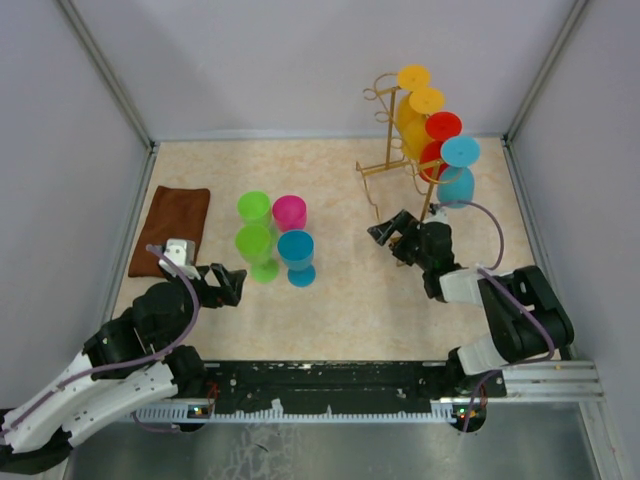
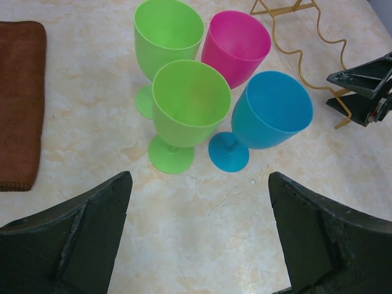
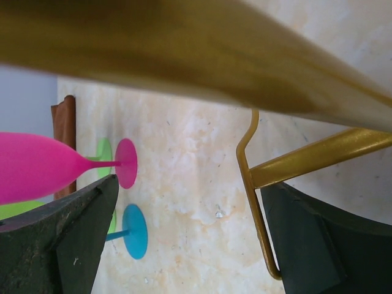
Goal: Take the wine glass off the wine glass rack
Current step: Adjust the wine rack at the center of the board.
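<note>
A: Where's the wine glass [image 1: 456, 186]?
B: Blue, hanging upside down at the near end of the wine glass rack [image 1: 386, 166].
A: The right tool [image 1: 389, 229]?
B: Wide open, empty, low beside the rack. I'd raise it, grip the bowl, slide outward.

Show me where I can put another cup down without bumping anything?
The widest bare tabletop lies at the front, between the left end effector and right end effector. Another strip runs along the far edge, behind the four standing wine glasses. It is crowded around the wine glass rack, beside that right end effector.
</note>
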Available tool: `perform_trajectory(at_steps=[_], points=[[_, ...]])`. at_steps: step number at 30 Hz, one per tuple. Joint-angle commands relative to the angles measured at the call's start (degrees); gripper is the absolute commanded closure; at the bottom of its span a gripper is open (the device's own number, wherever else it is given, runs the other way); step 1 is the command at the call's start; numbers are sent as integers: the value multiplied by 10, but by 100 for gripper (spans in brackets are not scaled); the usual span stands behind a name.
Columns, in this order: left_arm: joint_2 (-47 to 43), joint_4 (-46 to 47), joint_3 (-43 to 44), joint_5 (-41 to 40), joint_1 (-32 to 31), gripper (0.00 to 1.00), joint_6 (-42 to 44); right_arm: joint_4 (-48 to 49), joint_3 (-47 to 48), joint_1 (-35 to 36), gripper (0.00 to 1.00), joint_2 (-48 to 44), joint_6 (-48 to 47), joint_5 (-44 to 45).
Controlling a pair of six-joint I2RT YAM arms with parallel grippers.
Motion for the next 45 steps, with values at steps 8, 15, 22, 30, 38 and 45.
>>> perform_trajectory(at_steps=[8,15,22,30,38,45], points=[[-8,-10,0,-11,2,2,-10,96,-37,45,2,-25,41,38],[-10,-12,0,-13,1,2,-14,-30,-65,45,1,-157,10,155],[-11,-14,0,-14,1,2,-14,-163,-79,45,1,-290,-11,194],[-15,-17,1,-17,1,2,-18,-346,-70,44,1,-482,-21,274],[-18,-22,2,-18,2,2,-23,-487,22,44,1,-626,-112,390],[-19,-22,2,-17,1,2,-24,-458,93,45,1,-667,-265,430]])
